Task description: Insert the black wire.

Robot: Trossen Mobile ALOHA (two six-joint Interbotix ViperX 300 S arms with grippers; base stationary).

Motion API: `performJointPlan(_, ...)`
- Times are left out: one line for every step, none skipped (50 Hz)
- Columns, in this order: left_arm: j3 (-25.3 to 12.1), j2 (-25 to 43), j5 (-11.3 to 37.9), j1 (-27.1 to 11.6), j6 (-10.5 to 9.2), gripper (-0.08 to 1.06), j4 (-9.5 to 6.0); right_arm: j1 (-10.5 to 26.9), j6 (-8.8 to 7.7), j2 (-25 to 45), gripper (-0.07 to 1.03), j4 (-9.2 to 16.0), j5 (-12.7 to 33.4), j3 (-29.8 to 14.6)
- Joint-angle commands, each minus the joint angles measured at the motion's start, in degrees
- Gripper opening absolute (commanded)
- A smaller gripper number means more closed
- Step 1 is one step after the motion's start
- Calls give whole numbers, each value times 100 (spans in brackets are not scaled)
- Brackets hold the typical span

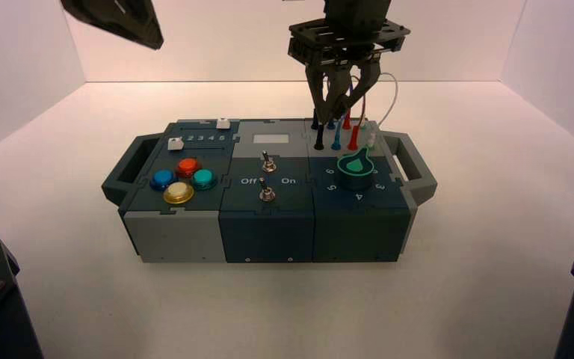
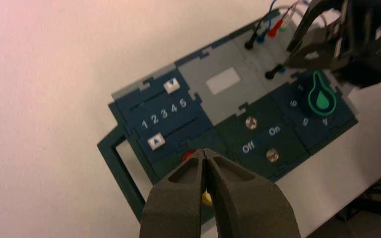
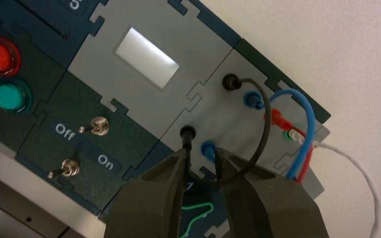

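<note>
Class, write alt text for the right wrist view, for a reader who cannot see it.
The right gripper, its fingers apart, reaches over a grey panel where a looping black wire has both plugs in black sockets. Blue, red and white wires run beside it, and two metal toggle switches stand near the words Off and On.

"Off/On" (image 3: 65,131) by switches (image 3: 70,167); "1–5" (image 2: 164,114) between sliders (image 2: 171,85); digits (image 2: 305,122) around knob (image 2: 322,100).

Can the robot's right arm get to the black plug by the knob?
Probably yes: its gripper hangs right over the slim black plug, though the looping black wire might get in the way.
</note>
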Motion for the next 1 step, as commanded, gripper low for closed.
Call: performJointPlan(53, -79, -62, -18, -9, -3, 0, -18, 35, -176, 32, 9, 62, -79)
